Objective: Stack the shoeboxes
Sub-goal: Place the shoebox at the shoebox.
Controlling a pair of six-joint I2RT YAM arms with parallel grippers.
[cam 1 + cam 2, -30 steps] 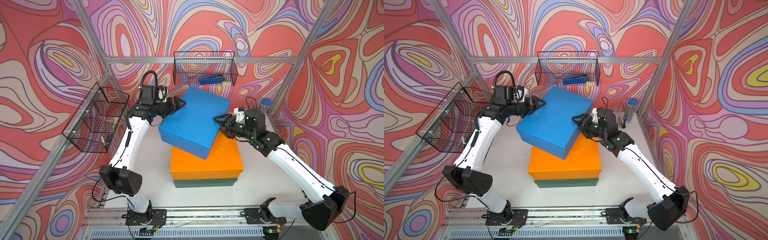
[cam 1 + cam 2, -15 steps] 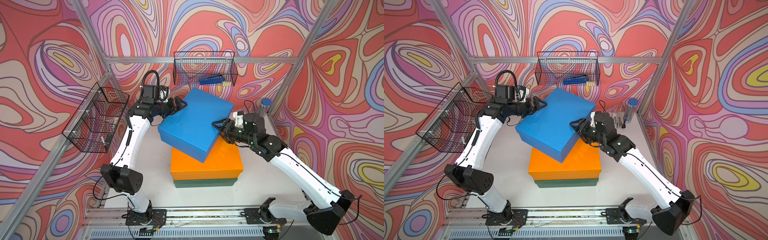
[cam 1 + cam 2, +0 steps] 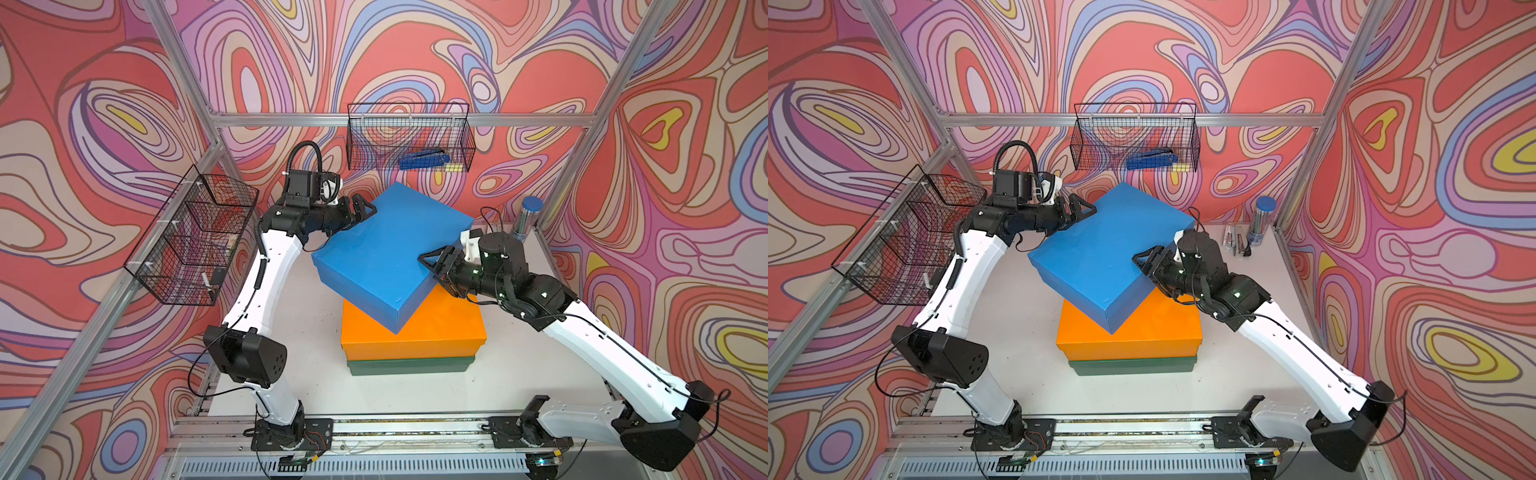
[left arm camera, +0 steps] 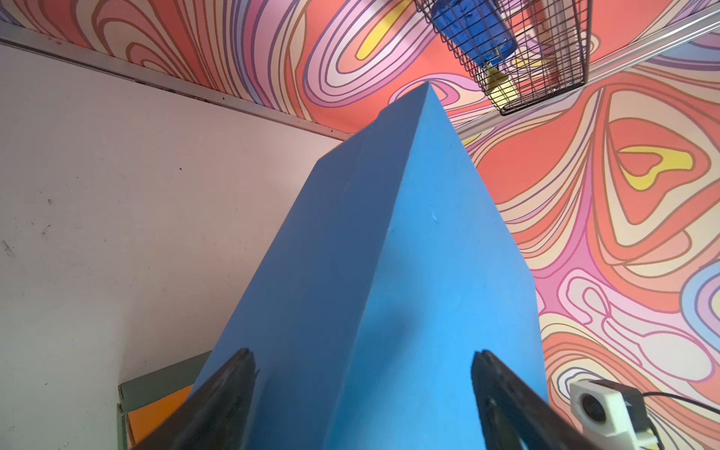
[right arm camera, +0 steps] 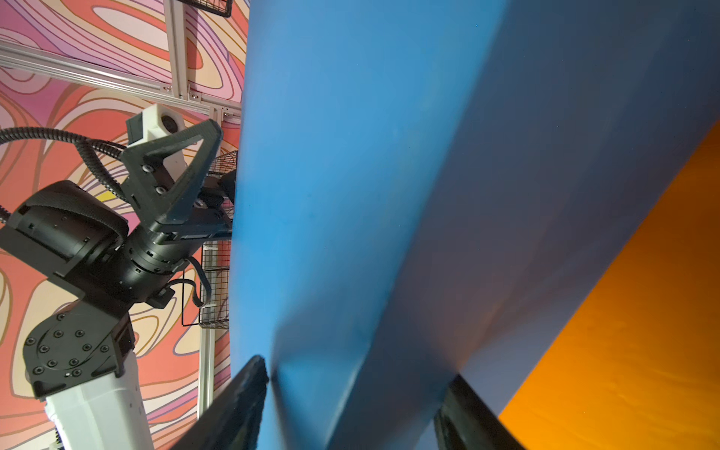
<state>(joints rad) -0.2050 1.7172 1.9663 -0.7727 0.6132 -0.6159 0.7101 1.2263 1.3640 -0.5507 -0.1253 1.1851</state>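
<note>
The blue shoebox [image 3: 386, 253] [image 3: 1104, 257] hangs tilted and turned askew over the orange shoebox [image 3: 440, 328] [image 3: 1154, 328]. The orange one lies squarely on the dark green shoebox [image 3: 411, 368] [image 3: 1133, 368]. My left gripper [image 3: 368, 210] [image 4: 364, 356] is shut on the blue box's far left edge, one finger on each face. At the box's right edge my right gripper [image 3: 432, 270] [image 5: 358, 370] is shut the same way, its lower finger on the box's side face. The blue box's lower front corner overlaps the orange lid; whether they touch cannot be told.
A black wire basket [image 3: 409, 137] with a blue tool [image 3: 424, 159] hangs on the back wall. Another wire basket [image 3: 191, 241] hangs on the left wall beside my left arm. A blue-lidded metal can [image 3: 528, 216] and small tools [image 3: 1235, 243] stand at the back right corner.
The blue shoebox has turned clockwise and shifted slightly forward over the orange one. My right gripper moved with it the same way; the left gripper has barely moved.
</note>
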